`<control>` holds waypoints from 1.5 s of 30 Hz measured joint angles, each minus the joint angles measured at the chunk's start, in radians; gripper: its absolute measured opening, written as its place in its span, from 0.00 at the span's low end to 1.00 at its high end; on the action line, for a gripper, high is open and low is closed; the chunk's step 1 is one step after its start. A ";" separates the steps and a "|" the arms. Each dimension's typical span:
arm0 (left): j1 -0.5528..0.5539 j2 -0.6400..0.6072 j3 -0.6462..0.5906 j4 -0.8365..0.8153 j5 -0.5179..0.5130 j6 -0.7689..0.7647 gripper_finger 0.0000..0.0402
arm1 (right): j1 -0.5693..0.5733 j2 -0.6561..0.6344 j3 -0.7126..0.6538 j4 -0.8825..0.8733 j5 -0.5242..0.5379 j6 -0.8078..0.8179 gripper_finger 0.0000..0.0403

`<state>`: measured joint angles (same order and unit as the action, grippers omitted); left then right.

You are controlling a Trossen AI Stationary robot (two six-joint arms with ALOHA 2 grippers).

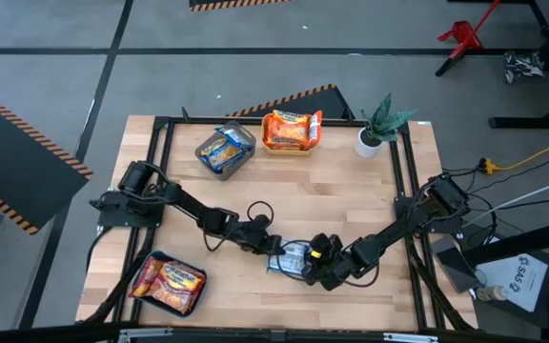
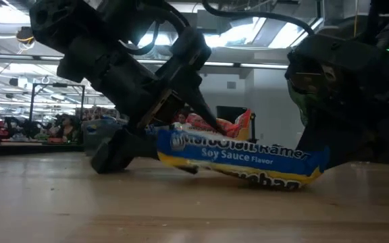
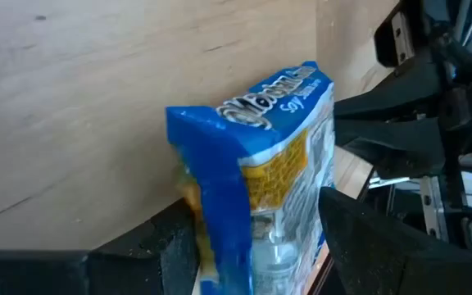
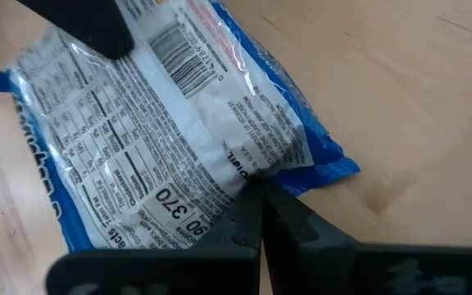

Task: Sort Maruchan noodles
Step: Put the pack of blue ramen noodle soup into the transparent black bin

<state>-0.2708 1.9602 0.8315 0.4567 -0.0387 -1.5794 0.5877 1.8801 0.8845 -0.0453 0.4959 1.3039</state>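
Observation:
One blue Maruchan noodle packet [image 1: 294, 257], soy sauce flavour, is near the middle of the table's near half. Both grippers meet at it. My left gripper [image 1: 276, 250] comes in from the table's left and is part open around the packet [image 3: 269, 156]. My right gripper [image 1: 313, 261] comes in from the right, its fingers shut together at the packet's printed back [image 4: 162, 139]. In the low view the packet [image 2: 242, 158] sits tilted, its left end raised. Its lower edge touches the table. My left gripper has the blue packet between its two part-open fingers [image 3: 359, 238], one on each flat face, at the packet's left end [image 3: 220, 205]. The fingers come in low from the table's left, slanting down. The packet lies nearly flat, tilted. My right gripper has its shut fingertips [image 4: 256, 209] on the wrapper film of the packet's back, near the blue end seal [image 4: 318, 168]. It comes from the table's right. The fingers hide how much film is between them.
At the far edge stand a grey bin [image 1: 225, 150] with blue packets, an orange bin [image 1: 291, 131] with orange packets, and a potted plant [image 1: 381, 129]. A bin of red-pink packets [image 1: 170, 283] sits at the near left corner. Bare wood [image 1: 341, 191] lies between.

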 joint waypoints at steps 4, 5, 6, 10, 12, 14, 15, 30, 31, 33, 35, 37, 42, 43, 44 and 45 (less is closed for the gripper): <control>0.003 0.005 -0.002 0.049 -0.012 0.011 0.56 | -0.022 0.000 0.000 0.016 -0.017 -0.032 0.00; 0.007 0.008 -0.003 0.071 -0.011 0.013 0.56 | -0.027 0.000 0.000 0.023 -0.018 -0.045 0.00; 0.009 0.010 -0.005 0.100 -0.011 0.013 0.56 | -0.030 0.001 0.000 0.032 -0.019 -0.057 0.00; 0.017 0.014 0.005 0.141 -0.011 0.019 0.55 | -0.050 0.001 -0.001 0.054 -0.026 -0.089 0.00; 0.020 0.014 0.010 0.141 0.000 0.019 0.54 | -0.053 0.001 -0.001 0.054 -0.024 -0.106 0.00; 0.025 0.015 0.015 0.145 0.015 0.024 0.52 | -0.052 0.001 -0.001 0.048 -0.007 -0.109 0.00; 0.028 0.015 0.016 0.149 0.024 0.034 0.50 | -0.050 0.001 -0.001 0.043 0.002 -0.109 0.00; 0.099 0.010 0.015 0.204 0.193 0.264 0.29 | 0.023 -0.220 0.000 -0.227 0.115 -0.094 0.00; 0.107 0.006 0.013 0.202 0.203 0.280 0.29 | 0.031 -0.245 0.000 -0.256 0.127 -0.093 0.00; 0.124 -0.011 0.011 0.192 0.218 0.315 0.29 | 0.045 -0.293 0.000 -0.313 0.145 -0.093 0.00; 0.146 -0.056 0.011 0.188 0.252 0.377 0.29 | 0.058 -0.336 0.000 -0.361 0.162 -0.079 0.00; 0.167 -0.113 0.015 0.174 0.270 0.442 0.29 | 0.075 -0.371 0.000 -0.406 0.190 -0.063 0.00; 0.237 -0.321 0.014 -0.037 0.282 0.693 0.29 | 0.107 -0.410 0.001 -0.455 0.246 -0.054 0.00; 0.254 -0.376 0.014 -0.105 0.261 0.766 0.29 | 0.109 -0.410 0.002 -0.459 0.254 -0.054 0.00; 0.270 -0.428 0.015 -0.160 0.220 0.842 0.29 | 0.109 -0.410 0.002 -0.465 0.255 -0.054 0.00; 0.284 -0.484 0.017 -0.229 0.161 0.911 0.29 | 0.108 -0.409 0.002 -0.464 0.256 -0.054 0.00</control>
<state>0.0131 1.4760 0.8490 0.2281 0.1225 -0.6679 0.6954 1.4707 0.8860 -0.5096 0.7517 1.2499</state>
